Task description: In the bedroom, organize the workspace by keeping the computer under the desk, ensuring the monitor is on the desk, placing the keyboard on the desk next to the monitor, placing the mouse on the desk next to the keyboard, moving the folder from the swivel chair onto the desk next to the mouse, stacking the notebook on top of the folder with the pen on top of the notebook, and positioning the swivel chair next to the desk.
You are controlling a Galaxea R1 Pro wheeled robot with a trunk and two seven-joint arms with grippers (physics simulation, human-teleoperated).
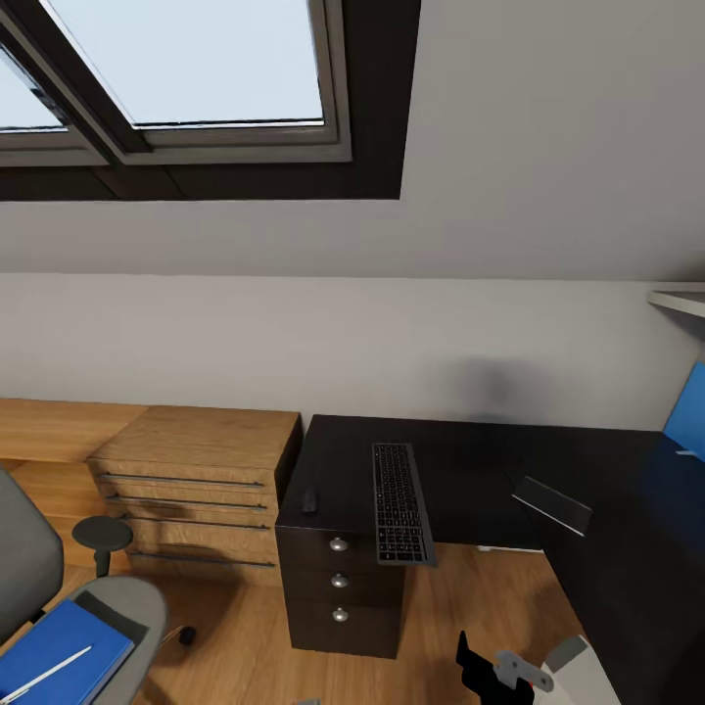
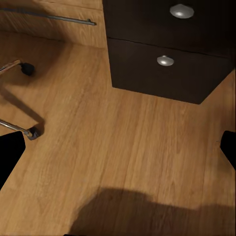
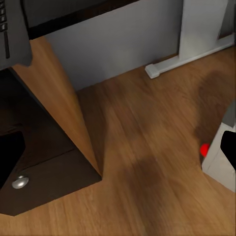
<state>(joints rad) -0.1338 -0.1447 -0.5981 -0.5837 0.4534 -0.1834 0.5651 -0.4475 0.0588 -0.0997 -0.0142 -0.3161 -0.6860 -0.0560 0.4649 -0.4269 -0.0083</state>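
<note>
Here, both pincers hang spread and empty over the wood floor (image 2: 123,147) by the bench (image 1: 470,470). The keyboard (image 1: 400,502) overhangs its front edge, the mouse (image 1: 309,501) just beside. The pen (image 1: 44,675) lies on the swivel chair (image 1: 59,597).

No readable text anywhere, honestly. The keyboard (image 1: 401,502) at the counter's (image 1: 470,470) front edge has keys, but the legends are way too tiny to make out.

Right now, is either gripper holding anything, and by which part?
Nothing is held: both wrist views show the left gripper and right gripper fingers spread over bare floor.
</note>
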